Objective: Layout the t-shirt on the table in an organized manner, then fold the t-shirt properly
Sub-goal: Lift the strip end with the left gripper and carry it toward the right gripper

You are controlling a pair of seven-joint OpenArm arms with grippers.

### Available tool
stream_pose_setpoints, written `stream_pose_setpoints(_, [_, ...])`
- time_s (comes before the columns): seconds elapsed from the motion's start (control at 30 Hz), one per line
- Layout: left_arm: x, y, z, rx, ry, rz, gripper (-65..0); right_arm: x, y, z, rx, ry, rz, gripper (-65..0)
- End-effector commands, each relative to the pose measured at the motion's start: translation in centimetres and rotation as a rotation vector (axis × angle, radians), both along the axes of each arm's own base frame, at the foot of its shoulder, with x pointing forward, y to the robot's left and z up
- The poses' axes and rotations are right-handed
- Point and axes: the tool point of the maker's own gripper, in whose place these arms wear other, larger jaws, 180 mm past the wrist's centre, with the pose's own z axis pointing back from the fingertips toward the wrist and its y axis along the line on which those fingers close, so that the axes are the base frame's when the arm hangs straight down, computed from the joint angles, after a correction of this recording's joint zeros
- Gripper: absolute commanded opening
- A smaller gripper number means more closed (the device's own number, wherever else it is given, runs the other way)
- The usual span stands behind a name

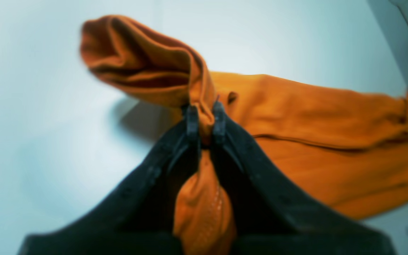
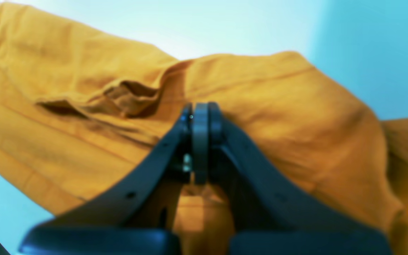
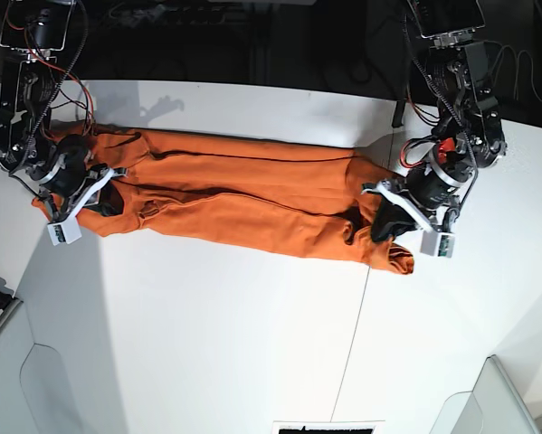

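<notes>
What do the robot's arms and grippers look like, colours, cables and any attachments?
Both arms are black metal frames with exposed joints, red and black cables running along them. Each wrist carries a small white box-shaped module. The left gripper and right gripper have matte black, curved fingers that taper to narrow tips with flat dark pads. The right fingers show small round holes along their sides.

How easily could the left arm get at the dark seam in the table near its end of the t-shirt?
Probably not right now: the left gripper is shut on the t-shirt. The bare seam lies just in front of it with nothing in the way, so only the held cloth hinders it.
</notes>
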Motion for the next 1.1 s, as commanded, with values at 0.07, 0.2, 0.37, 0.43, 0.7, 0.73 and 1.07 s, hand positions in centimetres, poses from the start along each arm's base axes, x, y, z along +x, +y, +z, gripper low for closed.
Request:
stream_pose_setpoints(0.07, [0.4, -4.1, 2.2, -0.002, -0.070, -0.115, -65.0, 1.1, -0.3, 1.5, 0.001, -0.055, 0.003, -65.0])
stream_pose_setpoints(0.2, [-0.1, -9.5, 2.1, 0.013, -0.072, -0.238, -65.0, 1.1, -0.3, 1.5, 0.001, -0.055, 0.003, -65.0])
stream_pose_setpoints(0.37, [-0.8, -14.8, 1.8, 0.052, -0.098, -0.328, -65.0, 1.1, -0.3, 1.5, 0.001, -0.055, 0.003, -65.0])
stream_pose_setpoints(0.43, [-0.8, -15.7, 0.7, 0.073, -0.096, -0.344, -65.0, 1.1, -0.3, 1.5, 0.001, -0.055, 0.003, -65.0])
stream_pose_setpoints(0.7, [-2.1, -18.5, -3.2, 0.033, 0.019, -0.424, -54.6, 1.3, -0.2, 1.8, 0.011, -0.076, -0.003, -65.0])
stream_pose_setpoints(0.73, [-2.2, -18.9, -3.0, 0.023, 0.012, -0.433, -47.7, 1.4, -0.2, 1.9, 0.012, -0.082, -0.005, -65.0])
stream_pose_setpoints(1.07, [-3.0, -22.8, 0.1, -0.173, 0.005, -0.513, -31.3, 3.0, -8.0, 5.1, 0.013, -0.163, -0.287, -42.2])
